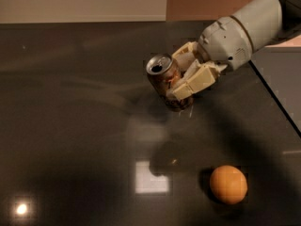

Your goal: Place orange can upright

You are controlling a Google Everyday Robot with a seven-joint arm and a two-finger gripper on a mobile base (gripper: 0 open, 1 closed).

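Note:
The orange can [163,79] is coppery brown with a silver top and pull tab. My gripper [184,77] is shut on it, with cream fingers [195,81] clamped across its body. The can is held above the dark table [70,102], tilted with its top facing up and to the left, close to upright. Its lower end is visible below my fingers. The arm comes in from the upper right.
A round orange fruit [228,184] lies on the table at the front right. The table's right edge [277,102] runs diagonally beside a lighter surface. A bright light reflection [151,177] shows on the glossy top. The dark slim can is hidden behind my arm.

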